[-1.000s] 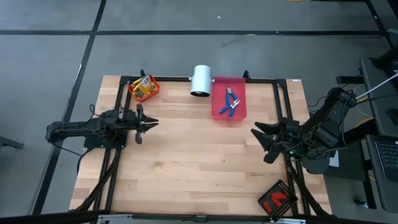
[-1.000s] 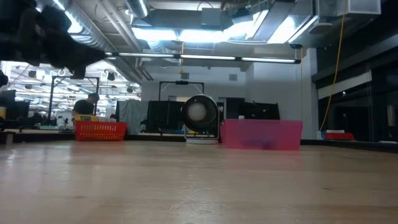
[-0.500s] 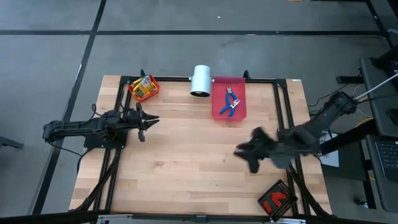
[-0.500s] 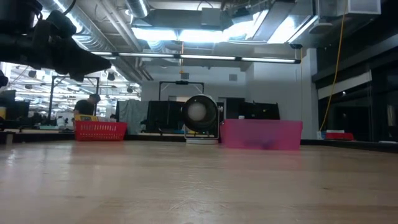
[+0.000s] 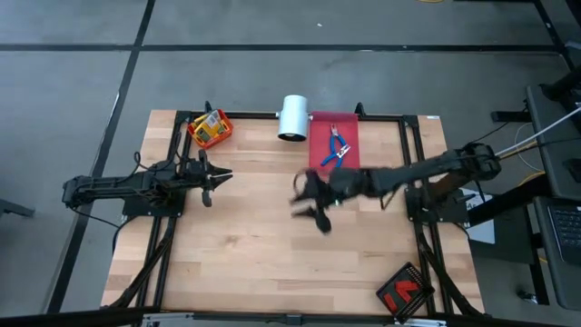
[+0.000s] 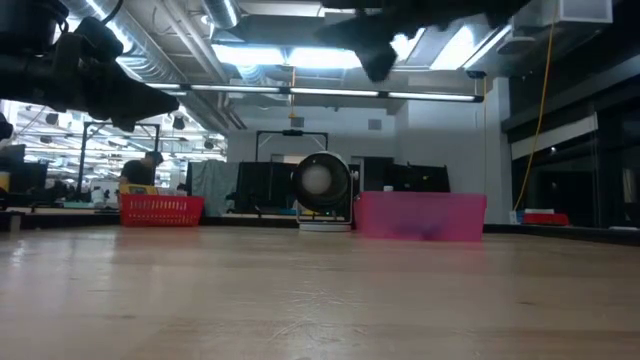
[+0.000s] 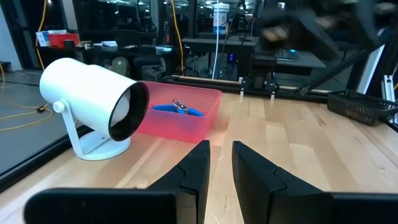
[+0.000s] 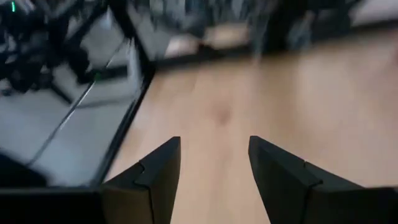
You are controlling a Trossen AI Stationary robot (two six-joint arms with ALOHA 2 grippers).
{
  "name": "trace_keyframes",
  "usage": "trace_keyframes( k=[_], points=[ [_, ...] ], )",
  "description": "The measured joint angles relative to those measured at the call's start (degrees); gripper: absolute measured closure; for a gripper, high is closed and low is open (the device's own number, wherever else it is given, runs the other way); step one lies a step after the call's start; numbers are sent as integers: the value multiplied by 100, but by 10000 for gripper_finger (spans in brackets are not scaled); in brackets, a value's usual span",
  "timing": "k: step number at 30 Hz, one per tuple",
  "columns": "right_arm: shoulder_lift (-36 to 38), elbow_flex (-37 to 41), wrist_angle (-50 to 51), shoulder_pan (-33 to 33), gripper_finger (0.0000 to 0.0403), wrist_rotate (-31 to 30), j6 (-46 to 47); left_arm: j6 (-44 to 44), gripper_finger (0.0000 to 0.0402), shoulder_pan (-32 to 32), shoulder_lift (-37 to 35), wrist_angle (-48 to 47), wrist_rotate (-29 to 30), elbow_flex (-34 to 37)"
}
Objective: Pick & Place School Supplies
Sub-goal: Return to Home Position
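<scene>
The yellow-orange boxes (image 5: pixel 210 127) sit in an orange-red basket at the far left of the table. Two blue-handled pliers (image 5: pixel 336 148) lie in the pink bin (image 5: pixel 348 162), also seen in the left wrist view (image 7: pixel 180 109). Tiny red blocks (image 5: pixel 403 292) rest in a black tray at the near right corner. My right gripper (image 5: pixel 304 204) hovers open over the table's middle, just in front of the pink bin, high above the wood (image 6: pixel 378 45). My left gripper (image 5: pixel 218 178) waits at the left, its fingers a little apart (image 7: pixel 221 165), holding nothing.
A white cylinder (image 5: pixel 293 118) stands on its foot at the far edge between basket and pink bin (image 6: pixel 420 216). Black frame rails run along the table's left, right and far sides. Bare wood spreads across the middle and the near half.
My right arm has swung out quickly from the table's right edge toward the left, stretching across to the middle in front of the pink bin, its gripper staying open. Nothing on the table has moved.
</scene>
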State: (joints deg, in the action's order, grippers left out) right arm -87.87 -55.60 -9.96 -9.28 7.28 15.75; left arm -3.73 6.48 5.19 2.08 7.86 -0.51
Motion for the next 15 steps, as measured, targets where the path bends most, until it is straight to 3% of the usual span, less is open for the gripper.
trace_keyframes(
  k=[4,8,11,15],
  points=[
    [252,79,-1066,771,209,446,-1058,0,339,0,-3,5,0,0],
    [644,1008,-3005,1263,209,1224,-980,0,339,0,-6,2,0,0],
    [1220,1942,-3839,1353,209,1213,-874,0,339,0,4,3,0,0],
    [2297,3056,-3967,1330,209,1056,-892,0,339,0,4,6,0,0]
  ],
)
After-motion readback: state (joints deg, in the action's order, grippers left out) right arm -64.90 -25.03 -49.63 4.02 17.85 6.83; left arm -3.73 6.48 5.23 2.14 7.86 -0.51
